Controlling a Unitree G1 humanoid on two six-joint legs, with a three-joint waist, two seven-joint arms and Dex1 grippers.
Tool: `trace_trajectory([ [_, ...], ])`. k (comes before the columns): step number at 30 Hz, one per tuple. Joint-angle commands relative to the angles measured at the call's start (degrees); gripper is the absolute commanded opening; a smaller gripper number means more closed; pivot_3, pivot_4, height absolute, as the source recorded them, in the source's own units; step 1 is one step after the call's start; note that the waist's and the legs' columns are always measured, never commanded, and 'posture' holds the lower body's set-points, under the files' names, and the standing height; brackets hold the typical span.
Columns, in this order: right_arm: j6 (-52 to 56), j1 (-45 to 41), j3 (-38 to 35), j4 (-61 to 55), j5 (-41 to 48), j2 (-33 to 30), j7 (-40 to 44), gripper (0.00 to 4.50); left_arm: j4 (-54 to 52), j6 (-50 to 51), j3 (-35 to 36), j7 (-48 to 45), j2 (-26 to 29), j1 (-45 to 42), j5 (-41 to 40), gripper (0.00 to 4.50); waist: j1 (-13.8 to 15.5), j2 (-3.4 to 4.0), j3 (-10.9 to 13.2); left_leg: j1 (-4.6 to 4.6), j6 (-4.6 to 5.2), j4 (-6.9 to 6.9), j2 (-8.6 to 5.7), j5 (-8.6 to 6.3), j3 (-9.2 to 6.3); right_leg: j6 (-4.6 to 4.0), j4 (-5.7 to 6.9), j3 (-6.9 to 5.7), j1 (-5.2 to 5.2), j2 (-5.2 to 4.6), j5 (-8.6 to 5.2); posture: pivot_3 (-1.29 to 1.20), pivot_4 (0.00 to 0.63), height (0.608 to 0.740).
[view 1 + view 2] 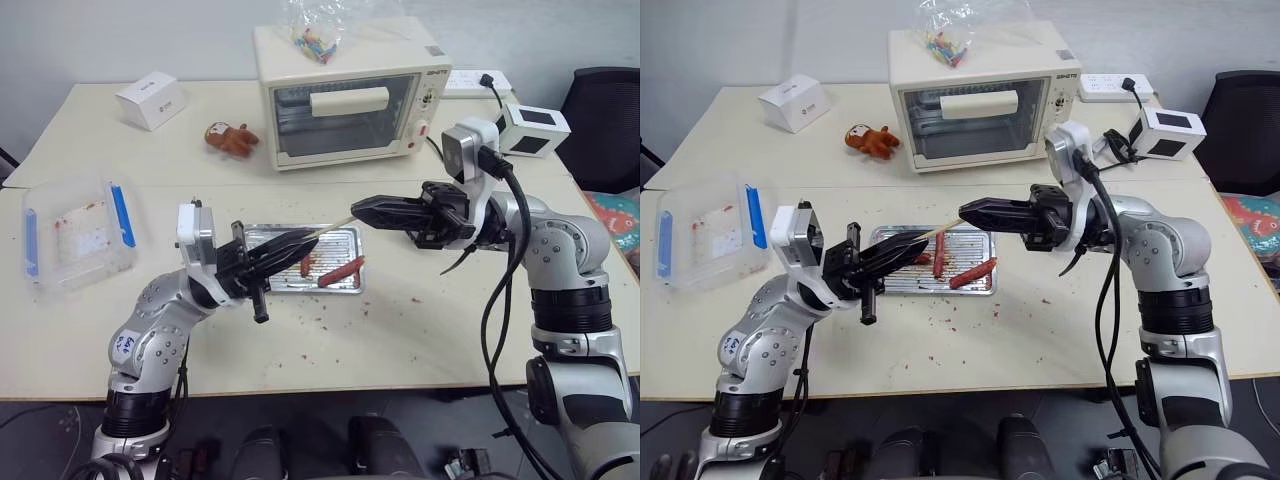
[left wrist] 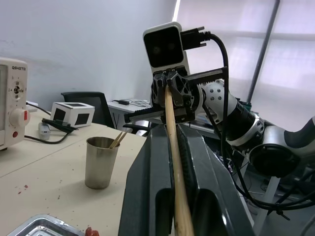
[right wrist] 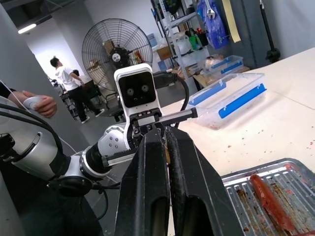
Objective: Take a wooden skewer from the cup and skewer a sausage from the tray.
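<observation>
Toaster oven (image 1: 345, 95) behind tray (image 1: 345, 238)

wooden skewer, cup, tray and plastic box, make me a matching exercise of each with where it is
Things:
1. wooden skewer
2. cup
3. tray
4. plastic box

Places:
A. on the table, more sticks standing in it
B. at the table's left side, blue clips on it
C. held between the left gripper and right gripper
D. below the grippers, sausages lying in it

Pairs: 1-C, 2-A, 3-D, 4-B
</observation>
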Motion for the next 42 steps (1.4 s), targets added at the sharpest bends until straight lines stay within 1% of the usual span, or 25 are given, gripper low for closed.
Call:
trace_trajectory([
  [1,-0.42,1.04,-1.13,-1.99,-0.03,-1.09,-0.15,0.00,-1.61,-0.84,1.40,0.79,-0.24,-1.06,-1.41,0.03,0.00,0.00,0.00,0.00,0.00,0.00,0.00,0.00,0.00,0.00,0.00,0.00,0.00,0.00,0.00,0.00,0.150,0.740],
  [4,2.08,1.59,-1.73,-2.30,0.38,-1.61,-2.84,0.00,-1.18,-0.36,2.06,0.76,0.62,-1.11,-1.41,0.03,-0.02,0.00,0.00,0.00,0.00,0.00,0.00,0.00,0.01,0.00,0.00,0.01,0.00,0.00,0.00,0.00,0.150,0.740],
  [7,-0.98,3.23,-2.11,-3.91,-1.76,-2.91,-3.35,0.73,-0.83,-0.23,3.55,0.30,2.44,-0.26,-1.18,0.00,0.02,0.00,0.00,0.00,0.00,0.00,0.01,0.00,-0.01,0.00,-0.01,0.01,0.00,-0.01,0.00,0.00,0.150,0.740],
  [10,-9.08,7.25,-1.47,-5.56,-7.37,-5.20,-2.06,1.73,-0.39,0.00,6.39,-0.55,5.17,2.14,-1.35,0.00,0.06,0.00,0.00,0.00,0.00,-0.02,-0.01,0.00,0.00,0.00,-0.10,0.00,0.00,0.00,0.00,0.00,0.150,0.740],
  [11,-14.49,10.03,-0.98,-5.97,-10.92,-6.53,-0.70,2.08,-0.03,0.11,8.19,-0.86,6.53,4.02,-1.33,0.00,0.07,0.00,0.00,0.00,0.00,-0.03,-0.02,0.00,0.01,0.00,-0.12,0.00,0.00,0.00,0.00,0.00,0.150,0.740],
  [13,-20.30,14.96,0.56,-7.11,-15.24,-10.24,3.41,2.74,0.58,0.12,10.96,-1.57,8.84,7.41,-1.24,0.00,0.07,0.00,0.00,0.00,0.00,-0.09,-0.02,-0.01,0.01,0.00,-0.23,-0.01,0.02,0.01,0.00,0.00,0.150,0.740],
  [14,-25.54,17.54,0.79,-6.52,-18.17,-11.30,4.65,3.11,0.82,0.14,12.65,-1.63,9.80,9.49,-1.38,0.00,0.07,-0.01,0.00,0.00,0.00,-0.14,-0.03,-0.01,0.02,0.00,-0.29,-0.01,0.02,0.02,0.00,0.00,0.150,0.740],
  [16,-32.16,22.97,-0.14,-3.92,-21.23,-13.56,7.31,3.77,1.77,0.04,16.66,-1.23,11.24,14.29,-1.63,0.00,-0.04,-0.02,0.01,0.00,0.01,-0.15,-0.02,-0.01,0.04,0.00,-0.33,-0.02,0.03,0.01,0.00,0.00,0.150,0.740],
  [18,-36.97,26.27,-1.12,-0.93,-23.21,-14.91,9.07,4.42,2.69,-0.44,19.56,-0.61,11.62,17.67,-1.58,0.00,-0.07,-0.05,0.02,0.10,0.01,-0.14,0.00,-0.01,0.05,0.00,-0.31,0.01,0.10,0.01,0.00,0.00,0.150,0.740],
  [20,-42.03,28.38,-1.27,2.27,-25.66,-16.51,10.75,4.47,3.50,-1.26,21.91,-0.24,11.47,20.81,-1.10,0.00,-0.02,-0.05,0.02,0.18,0.01,-0.13,-0.02,-0.01,0.06,0.00,-0.29,0.01,0.15,0.01,0.00,0.00,0.150,0.740],
  [23,-42.71,27.61,-1.71,4.43,-25.40,-16.05,10.22,4.47,4.61,-2.37,25.14,0.67,10.61,25.33,-0.80,0.00,-0.21,-0.06,0.02,0.29,0.03,-0.13,-0.03,0.00,0.10,0.00,-0.27,0.07,0.22,0.00,0.00,0.00,0.150,0.740],
  [25,-40.46,24.98,-0.63,4.10,-25.20,-15.08,9.22,4.47,5.93,-4.44,26.52,1.52,10.03,26.87,0.62,0.00,-0.34,-0.06,0.02,0.31,0.02,-0.13,0.01,0.00,0.11,-0.01,-0.25,0.09,0.22,-0.04,0.00,0.00,0.150,0.740],
  [28,-33.68,16.59,5.60,1.73,-26.62,-13.20,9.71,4.47,7.42,-5.45,28.03,3.24,9.39,27.11,0.54,0.00,-0.81,-0.06,0.02,0.32,-0.02,-0.13,0.07,0.01,0.10,-0.05,-0.22,0.10,0.20,-0.06,0.01,0.00,0.150,0.740],
  [32,-29.73,5.48,13.31,5.84,-31.59,-7.65,8.14,4.47,5.93,-4.78,26.43,4.01,8.99,26.36,0.24,0.00,-1.12,-0.07,0.01,0.26,-0.07,-0.15,0.11,0.01,0.03,-0.09,-0.19,0.03,0.14,-0.09,0.00,0.00,0.150,0.740],
  [35,-31.44,-1.31,18.73,12.11,-36.78,-2.14,7.03,4.47,5.19,-4.74,25.25,4.48,8.65,25.37,0.25,0.00,-1.06,-0.10,-0.01,0.20,-0.07,-0.17,0.08,0.00,0.00,-0.10,-0.24,-0.04,0.12,-0.14,-0.01,0.00,0.150,0.740],
  [38,-33.56,-6.03,22.67,18.62,-41.21,1.79,6.97,4.47,3.72,-4.60,24.58,5.14,8.34,25.07,-0.17,0.00,-1.28,-0.13,-0.02,0.13,-0.06,-0.15,0.06,0.00,0.00,-0.09,-0.24,-0.09,0.10,-0.18,0.00,0.00,0.150,0.740],
  [42,-37.66,-10.43,24.67,27.65,-44.91,6.59,6.24,4.47,1.52,-4.44,24.21,6.25,7.67,25.69,-0.60,0.00,-1.62,-0.14,-0.03,0.10,-0.06,-0.15,0.08,0.00,-0.02,-0.09,-0.12,-0.12,0.08,-0.17,0.00,0.00,0.150,0.740],
])
